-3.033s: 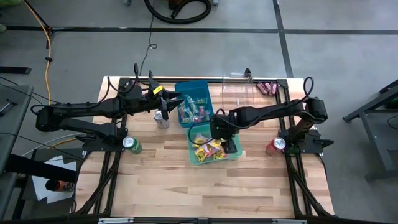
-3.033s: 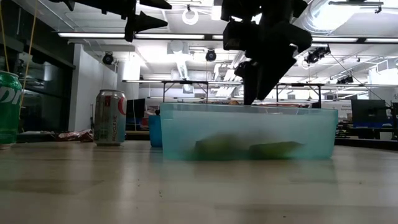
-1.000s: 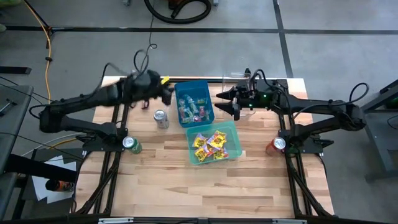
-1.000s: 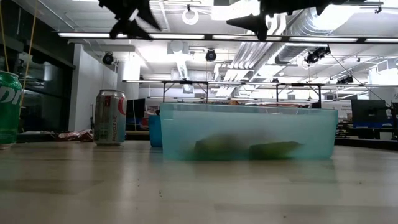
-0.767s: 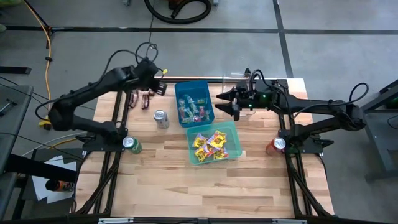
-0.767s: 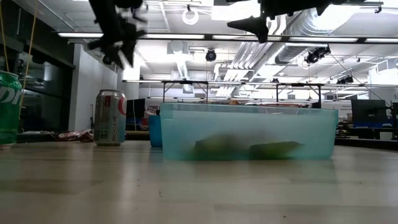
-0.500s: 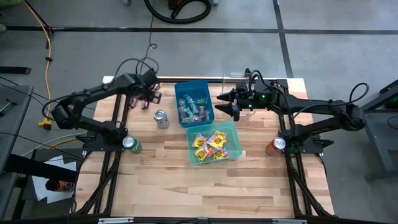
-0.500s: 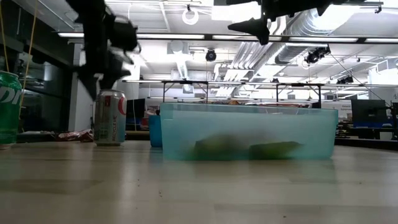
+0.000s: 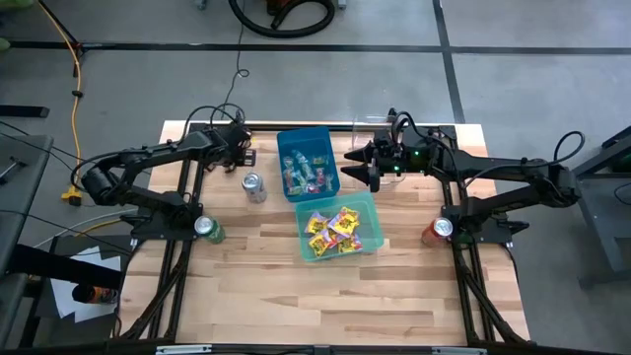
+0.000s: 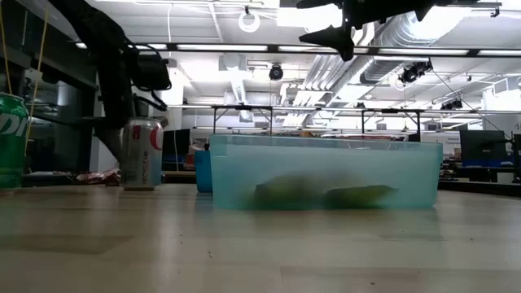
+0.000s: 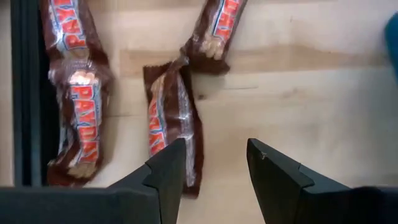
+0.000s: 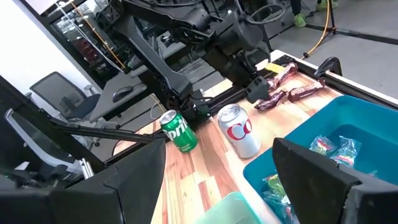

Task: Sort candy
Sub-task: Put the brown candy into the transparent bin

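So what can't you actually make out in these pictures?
- Low view: the candy inside the teal bin is green smears behind its frosted wall.
- Left wrist view: the PayDay bars are cut off by the frame's edge.
- High view: wrappers in the blue bin are too small to read.

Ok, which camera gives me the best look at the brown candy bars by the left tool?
The left wrist view: four brown candy bars fill it, just ahead of the open left tool. The right wrist view shows them small and far; the high view hides them under the arm; the low view barely shows them.
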Tool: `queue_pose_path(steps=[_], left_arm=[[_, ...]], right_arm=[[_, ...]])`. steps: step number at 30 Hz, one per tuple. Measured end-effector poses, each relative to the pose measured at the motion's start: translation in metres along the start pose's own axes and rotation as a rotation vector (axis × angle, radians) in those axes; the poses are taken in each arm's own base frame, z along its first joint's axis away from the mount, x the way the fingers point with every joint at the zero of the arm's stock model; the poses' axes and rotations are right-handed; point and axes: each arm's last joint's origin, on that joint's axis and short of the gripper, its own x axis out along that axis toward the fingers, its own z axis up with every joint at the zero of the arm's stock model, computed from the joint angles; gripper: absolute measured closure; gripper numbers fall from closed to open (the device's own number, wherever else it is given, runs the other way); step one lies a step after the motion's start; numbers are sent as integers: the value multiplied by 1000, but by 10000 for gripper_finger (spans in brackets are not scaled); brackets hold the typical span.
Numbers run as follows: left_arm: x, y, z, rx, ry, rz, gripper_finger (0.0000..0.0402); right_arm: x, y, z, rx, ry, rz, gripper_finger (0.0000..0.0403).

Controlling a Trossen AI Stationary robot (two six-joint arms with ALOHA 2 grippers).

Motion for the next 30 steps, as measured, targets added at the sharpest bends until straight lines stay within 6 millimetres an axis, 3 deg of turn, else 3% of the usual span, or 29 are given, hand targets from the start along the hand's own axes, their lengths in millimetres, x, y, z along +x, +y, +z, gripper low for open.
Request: queue_pose_path(steps=[9,25,30], left_arm=[[5,3,0,-15,30,23,245],[43,1,-4,19,160,131,248],[41,1,-4,71,168,104,304]], right_arm=[[0,0,0,1,1,0,112],[0,-2,-5,6,47,-23,112],[0,-2,-5,5,47,-22,112]])
